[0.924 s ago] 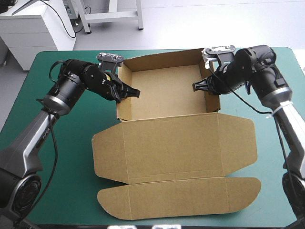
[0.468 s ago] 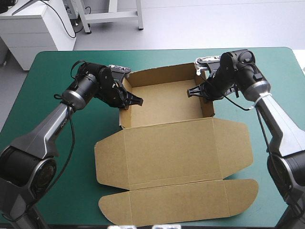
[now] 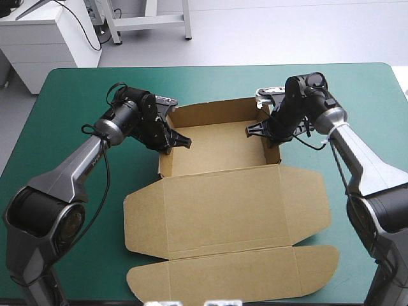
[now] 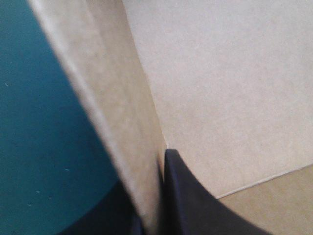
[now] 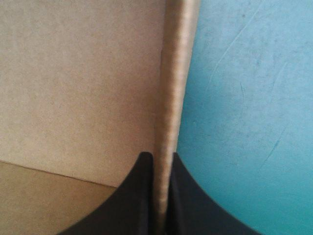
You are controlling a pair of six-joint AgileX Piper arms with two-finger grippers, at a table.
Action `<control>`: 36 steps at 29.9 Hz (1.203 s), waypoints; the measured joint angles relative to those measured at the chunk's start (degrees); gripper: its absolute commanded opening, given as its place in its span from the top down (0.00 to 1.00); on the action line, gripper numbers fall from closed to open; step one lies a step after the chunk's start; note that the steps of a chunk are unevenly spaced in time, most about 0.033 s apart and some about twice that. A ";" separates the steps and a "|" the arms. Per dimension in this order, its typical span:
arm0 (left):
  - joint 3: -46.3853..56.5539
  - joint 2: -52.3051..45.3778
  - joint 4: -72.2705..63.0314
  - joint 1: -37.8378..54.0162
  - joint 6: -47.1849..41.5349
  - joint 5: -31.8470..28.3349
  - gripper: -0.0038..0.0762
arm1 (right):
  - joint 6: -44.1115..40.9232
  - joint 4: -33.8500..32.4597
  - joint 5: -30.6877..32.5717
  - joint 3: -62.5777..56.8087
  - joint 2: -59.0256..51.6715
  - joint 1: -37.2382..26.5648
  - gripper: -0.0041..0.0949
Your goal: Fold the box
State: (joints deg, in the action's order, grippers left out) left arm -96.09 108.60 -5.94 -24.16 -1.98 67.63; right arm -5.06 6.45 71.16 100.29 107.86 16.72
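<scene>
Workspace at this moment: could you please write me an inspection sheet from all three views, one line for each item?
Surface: teal-green cover, flat and bare where it shows.
Job's things: the box is an open tray with its walls raised. Its lid lies flat toward the table's near edge, and the rounded flap lies nearer still.
Clutter: nothing seen.
Claws: the left claw is shut on the left wall, and the right claw is shut on the right wall. Each has one finger inside the tray and one outside.
Cables: the arms' own, and a black one by the white cabinet at the back left.
Surroundings: a white cabinet and a white metal stand past the table's far edge, at the left.
</scene>
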 measured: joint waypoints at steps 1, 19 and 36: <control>0.00 0.23 0.15 0.00 0.00 0.12 0.96 | -0.12 0.21 0.00 -0.38 0.34 0.04 0.97; -0.16 1.00 0.21 0.04 2.77 0.57 0.61 | 0.52 0.52 -0.40 -2.54 1.82 0.11 0.60; -0.16 -0.84 0.35 -0.02 3.92 1.39 0.23 | 3.85 4.33 -0.62 -2.89 1.82 0.25 0.06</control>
State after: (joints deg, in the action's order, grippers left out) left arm -96.25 107.76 -5.60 -24.18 1.94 69.02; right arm -1.21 10.79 70.54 97.39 109.68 16.97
